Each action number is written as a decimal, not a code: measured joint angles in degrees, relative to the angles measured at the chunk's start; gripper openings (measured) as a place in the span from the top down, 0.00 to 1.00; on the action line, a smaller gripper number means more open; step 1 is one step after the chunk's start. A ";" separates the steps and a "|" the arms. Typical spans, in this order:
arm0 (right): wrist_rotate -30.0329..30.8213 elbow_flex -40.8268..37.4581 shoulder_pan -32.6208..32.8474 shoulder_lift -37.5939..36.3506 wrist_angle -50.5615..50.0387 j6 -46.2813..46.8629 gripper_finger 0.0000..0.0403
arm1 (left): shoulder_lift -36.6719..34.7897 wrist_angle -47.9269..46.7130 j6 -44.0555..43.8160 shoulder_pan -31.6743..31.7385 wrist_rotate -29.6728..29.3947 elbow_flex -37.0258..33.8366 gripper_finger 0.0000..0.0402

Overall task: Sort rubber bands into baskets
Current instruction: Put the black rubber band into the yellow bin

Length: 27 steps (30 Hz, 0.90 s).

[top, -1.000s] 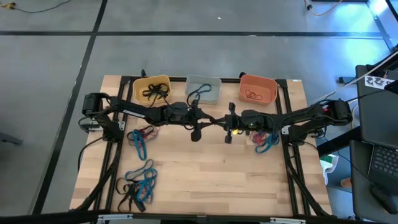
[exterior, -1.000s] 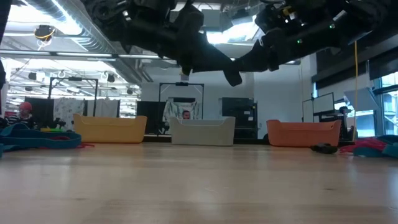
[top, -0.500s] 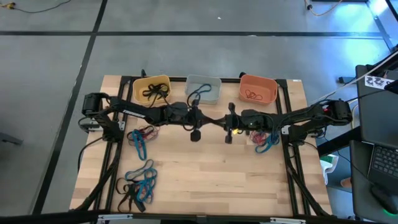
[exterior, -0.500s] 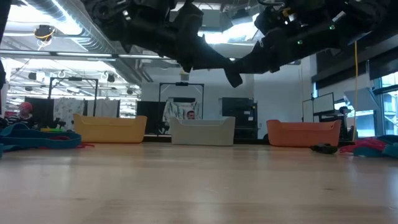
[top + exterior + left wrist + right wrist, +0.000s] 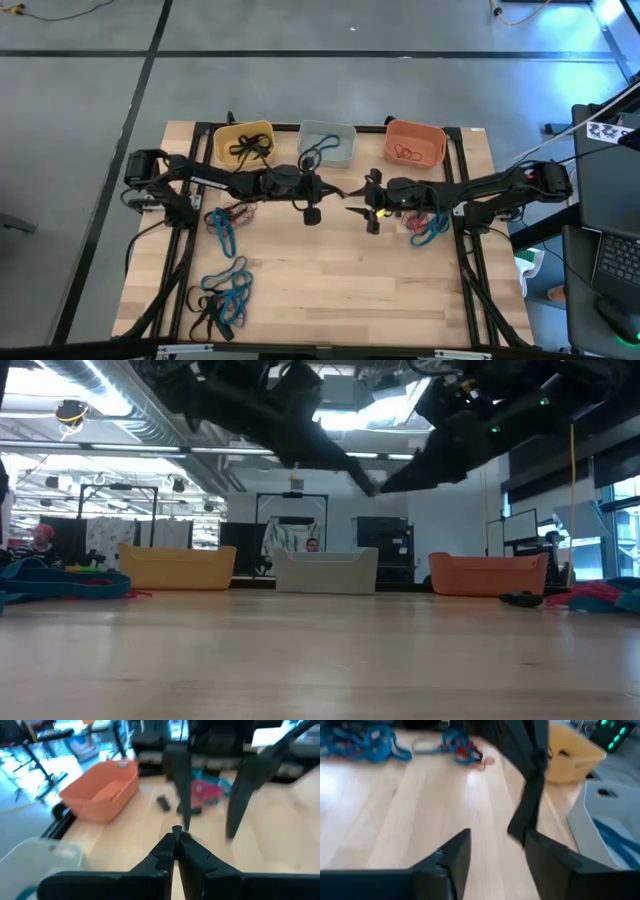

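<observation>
Three baskets stand along the table's far edge: a yellow basket (image 5: 243, 143) with black rubber bands, a pale grey basket (image 5: 327, 143) with a blue one, and an orange basket (image 5: 415, 143) with red ones. Loose rubber bands lie in piles at the left (image 5: 228, 220), near left (image 5: 222, 298) and right (image 5: 428, 225). Both grippers hang tip to tip above the table's middle. My left gripper (image 5: 176, 834) is shut, its tips close to one finger (image 5: 184, 785) of my right gripper (image 5: 497, 836), which is open. No band shows between either pair of fingers.
Bare wood lies below and in front of the two grippers (image 5: 330, 270). Black frame rails run along the table's left (image 5: 180, 260) and right (image 5: 470, 270) sides. A small dark object (image 5: 163, 803) lies on the table near the orange basket.
My right gripper has opened. The fingers of both grippers have tipped up toward level, staying tip to tip above the table's middle.
</observation>
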 joint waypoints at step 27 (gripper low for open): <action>-6.05 -0.07 7.63 2.22 -9.24 9.38 0.46 | -6.91 -28.42 -3.80 6.50 -23.37 -0.20 0.96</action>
